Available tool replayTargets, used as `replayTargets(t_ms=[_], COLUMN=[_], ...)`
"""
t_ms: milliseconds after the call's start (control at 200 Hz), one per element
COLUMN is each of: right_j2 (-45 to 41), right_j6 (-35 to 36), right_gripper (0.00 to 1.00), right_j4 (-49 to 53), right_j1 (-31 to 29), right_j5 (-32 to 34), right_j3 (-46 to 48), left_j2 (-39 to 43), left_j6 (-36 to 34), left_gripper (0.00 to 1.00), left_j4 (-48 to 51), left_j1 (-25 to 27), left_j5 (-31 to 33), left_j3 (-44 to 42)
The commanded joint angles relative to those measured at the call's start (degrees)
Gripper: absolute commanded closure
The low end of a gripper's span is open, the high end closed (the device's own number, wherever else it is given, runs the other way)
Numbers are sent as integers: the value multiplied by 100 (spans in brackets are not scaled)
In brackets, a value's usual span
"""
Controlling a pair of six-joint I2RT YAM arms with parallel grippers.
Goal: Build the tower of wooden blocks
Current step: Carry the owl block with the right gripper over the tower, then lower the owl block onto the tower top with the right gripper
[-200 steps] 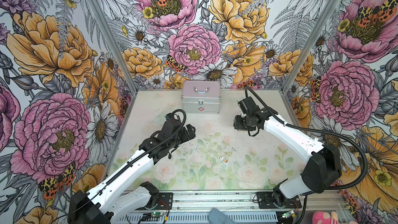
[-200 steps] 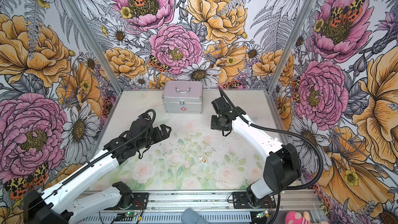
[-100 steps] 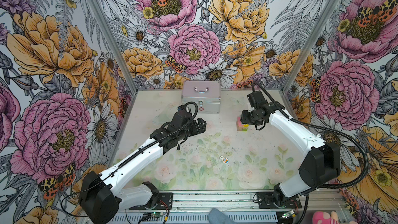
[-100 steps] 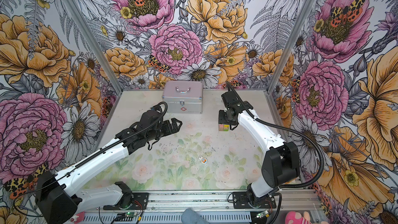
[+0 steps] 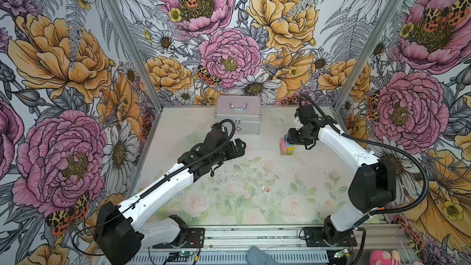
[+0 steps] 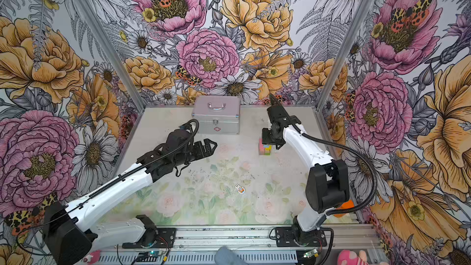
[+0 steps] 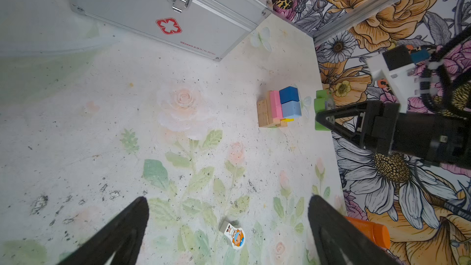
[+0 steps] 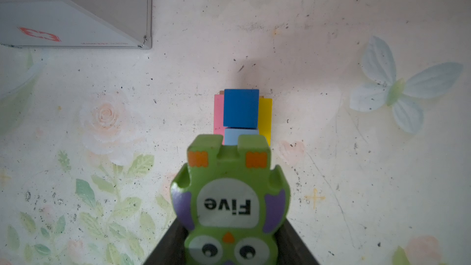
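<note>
The tower (image 5: 286, 146) (image 6: 264, 147) stands on the table's back right: tan blocks below, pink and yellow bricks, a dark blue cube (image 8: 240, 107) and a light blue cube (image 7: 291, 109) on top. My right gripper (image 5: 293, 139) (image 6: 269, 140) (image 8: 229, 246) is shut on a green owl figure piece (image 8: 229, 195) (image 7: 321, 109) marked "Five". The owl hangs just above the tower, with a gap between them. My left gripper (image 5: 238, 146) (image 6: 210, 146) (image 7: 227, 198) stands open and empty over the table's middle. A small cartoon figure piece (image 5: 265, 189) (image 7: 235, 236) lies flat on the table.
A silver metal case (image 5: 238, 114) (image 6: 216, 114) (image 7: 163, 8) with a red cross stands against the back wall, left of the tower. Flowered walls close in three sides. An orange object (image 7: 369, 230) lies by the right wall near the right arm's base.
My left arm has reached forward and to the right, its gripper staying open. The right gripper, still holding the owl, has shifted back and right, uncovering the tower.
</note>
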State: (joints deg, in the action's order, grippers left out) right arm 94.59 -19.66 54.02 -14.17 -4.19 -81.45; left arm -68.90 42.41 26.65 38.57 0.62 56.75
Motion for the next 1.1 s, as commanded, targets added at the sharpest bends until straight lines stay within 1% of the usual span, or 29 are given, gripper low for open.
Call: replayTargets(t_ms=[0,310,620,1095], right_j2=[98,437,750,1099], right_j6=[184,366,459,561], right_gripper=[62,62,63,63], right_j4=[-21,-14,29,198], right_j1=[38,146,200,197], right_j5=[-98,-96,-90,104], right_j3=[-240,-422,-655,-980], left_j2=[-168,-674,-800,-941], left_j6=[-236,-551,-601,-629], left_gripper=[1,1,1,1], left_j4=[-186,-198,-206,-229], left_j1=[113,423,431,406], left_j5=[-243,-515,-517,-562], left_j3=[268,722,850,908])
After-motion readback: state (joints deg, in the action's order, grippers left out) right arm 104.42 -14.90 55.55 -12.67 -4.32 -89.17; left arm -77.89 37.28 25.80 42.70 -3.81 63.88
